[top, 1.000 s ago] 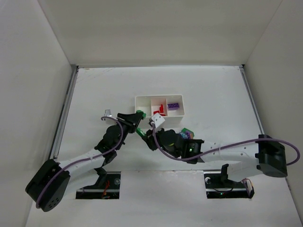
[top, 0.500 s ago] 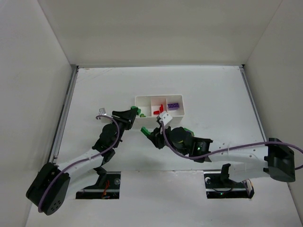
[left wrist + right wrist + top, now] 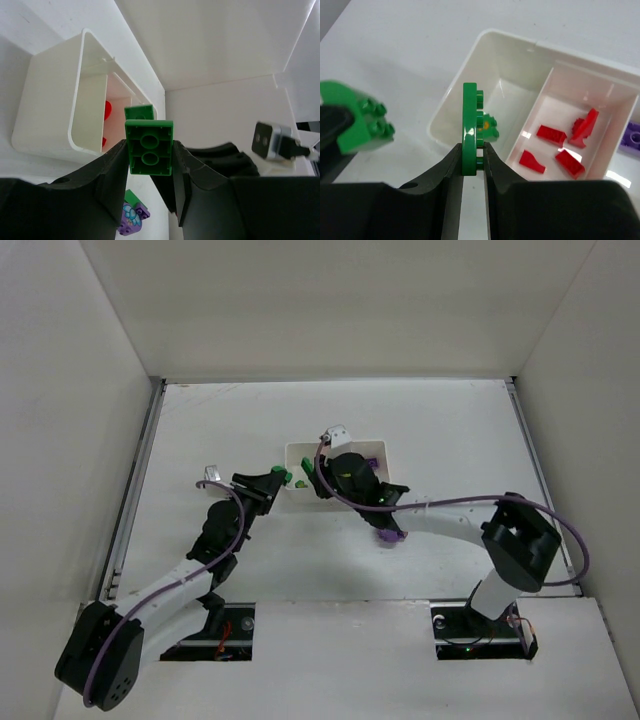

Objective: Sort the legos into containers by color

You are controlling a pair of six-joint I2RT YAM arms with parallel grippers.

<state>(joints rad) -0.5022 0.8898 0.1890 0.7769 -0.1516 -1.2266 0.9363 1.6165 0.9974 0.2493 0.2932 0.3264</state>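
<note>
As left tool (image 3: pixel 149 146) clamps a green brick (image 3: pixel 150 159), right tool (image 3: pixel 471 150) clamps a plate (image 3: pixel 469 117) above the tray (image 3: pixel 45 110).

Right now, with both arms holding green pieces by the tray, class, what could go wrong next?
1. The left arm's fingers hold the chunky green plastic brick outside the end wall of the white three-compartment plastic tray; released here, it would likely land on the table.
2. The right arm's fingers hold the thin green plastic plate over the same end compartment; the arms may collide.
</note>
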